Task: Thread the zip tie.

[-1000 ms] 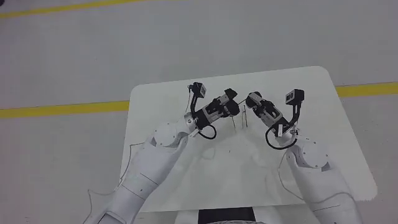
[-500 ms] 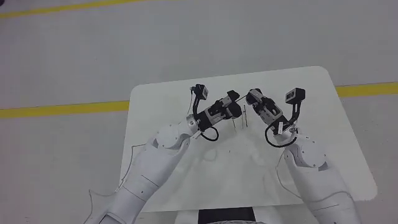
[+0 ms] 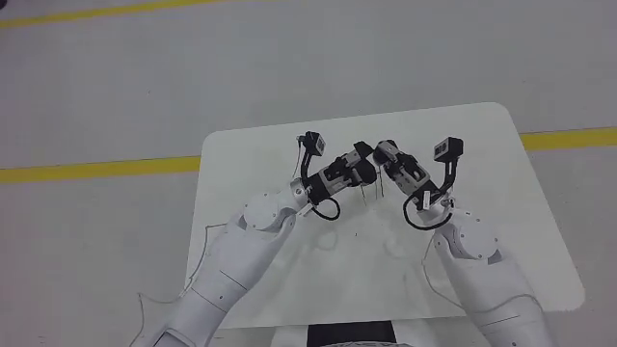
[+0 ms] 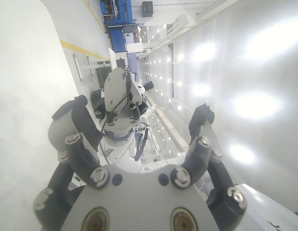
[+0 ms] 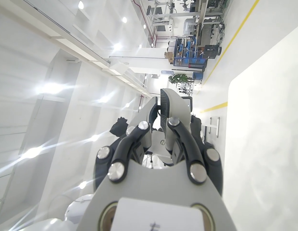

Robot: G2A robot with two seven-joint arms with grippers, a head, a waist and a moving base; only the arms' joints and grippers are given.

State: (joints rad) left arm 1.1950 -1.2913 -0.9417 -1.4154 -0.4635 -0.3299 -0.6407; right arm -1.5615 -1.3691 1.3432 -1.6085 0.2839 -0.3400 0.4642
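Showing as a thin dark strand in the earlier top views, the zip tie (image 3: 379, 184) sits in the tips of the right gripper (image 3: 383, 150), between the two grippers. Its long axis runs from the fingertips across toward the left gripper. Whether it hangs free or touches the table (image 3: 501, 154) cannot be told.

The right gripper is the nearer of the two, with the strand starting at its tips. The left gripper (image 3: 362, 154) faces it tip to tip, just beside it, and the strand lies a little off to one side of it. The coming move, as I judge it, turns on that offset: the tie's free end has to come into line with the gap of the left gripper.

In the right wrist view the fingers (image 5: 174, 111) are drawn together at the tips; a tie pinched there is too fine to make out. In the left wrist view the fingers (image 4: 78, 114) stand spread wide, holding nothing, with the right arm's wrist framed between them.
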